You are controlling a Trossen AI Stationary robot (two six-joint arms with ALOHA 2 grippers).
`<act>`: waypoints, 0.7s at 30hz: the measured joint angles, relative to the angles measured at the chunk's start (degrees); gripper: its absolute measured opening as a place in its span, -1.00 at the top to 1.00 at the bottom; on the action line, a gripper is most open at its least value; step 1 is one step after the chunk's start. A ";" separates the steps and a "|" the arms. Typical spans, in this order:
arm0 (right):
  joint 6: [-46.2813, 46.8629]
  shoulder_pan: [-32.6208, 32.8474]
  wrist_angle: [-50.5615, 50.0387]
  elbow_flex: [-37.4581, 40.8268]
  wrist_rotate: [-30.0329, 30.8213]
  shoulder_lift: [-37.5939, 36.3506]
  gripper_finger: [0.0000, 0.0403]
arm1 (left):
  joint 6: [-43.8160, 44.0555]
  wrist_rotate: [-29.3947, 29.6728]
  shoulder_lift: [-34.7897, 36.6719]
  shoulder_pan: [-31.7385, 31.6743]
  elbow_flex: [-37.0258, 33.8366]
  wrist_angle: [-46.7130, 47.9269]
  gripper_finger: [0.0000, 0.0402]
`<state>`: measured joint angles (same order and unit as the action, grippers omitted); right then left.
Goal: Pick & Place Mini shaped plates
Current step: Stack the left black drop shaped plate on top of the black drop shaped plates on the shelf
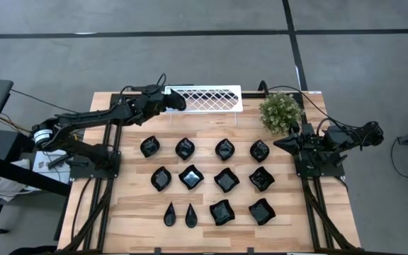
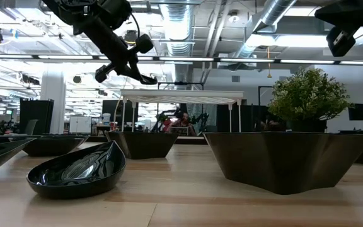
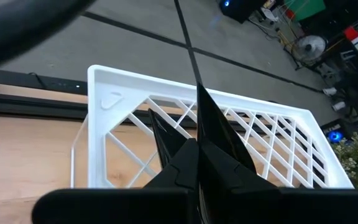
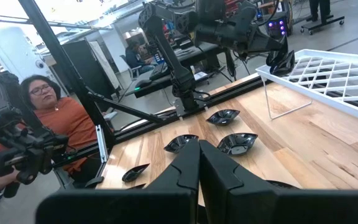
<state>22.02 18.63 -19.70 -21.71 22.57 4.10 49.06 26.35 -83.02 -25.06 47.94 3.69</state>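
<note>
Several glossy black mini shaped plates (image 1: pixel 191 177) lie in rows on the wooden table (image 1: pixel 137 212); two are teardrops (image 1: pixel 180 214). My left gripper (image 1: pixel 174 100) is over the left end of the white lattice rack (image 1: pixel 207 98) at the table's far edge, shut on one more black plate (image 4: pixel 283 62). The low view shows that plate (image 2: pixel 147 79) above the rack's top (image 2: pixel 181 94). My right gripper (image 1: pixel 282 144) waits shut at the table's right side, holding nothing. My left gripper pinches a small black plate between its two fingers, and the plate (image 3: pixel 211 127) juts out past the fingertips on edge. The fingers slant down toward the rack's left end. The plate hangs clear, just above the lattice. Which part of the rim is held is hidden by the fingers.
A small green plant (image 1: pixel 282 112) stands at the far right, beside the rack's right end. The rack rests on thin wire legs (image 4: pixel 278 106). Beyond the table's left side sits a person in an orange top (image 4: pixel 55 118). Cables run along both arm bases.
</note>
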 joint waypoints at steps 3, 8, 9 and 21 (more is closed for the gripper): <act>0.00 0.00 0.02 0.00 0.00 0.00 1.00 | 0.55 0.24 -0.26 0.42 0.00 0.25 0.97; 0.00 -0.01 0.00 0.00 0.00 0.00 1.00 | 1.04 0.40 -1.58 0.67 -0.01 0.40 0.97; 0.00 0.00 0.01 0.00 0.00 0.00 1.00 | 1.11 0.44 -1.74 0.66 -0.04 0.44 0.97; 0.00 -0.02 0.02 0.00 0.00 0.00 1.00 | 0.96 0.42 -1.85 0.57 -0.03 0.24 0.96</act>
<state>22.02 18.61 -19.68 -21.71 22.57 4.10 50.02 26.76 -84.88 -24.49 47.92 3.92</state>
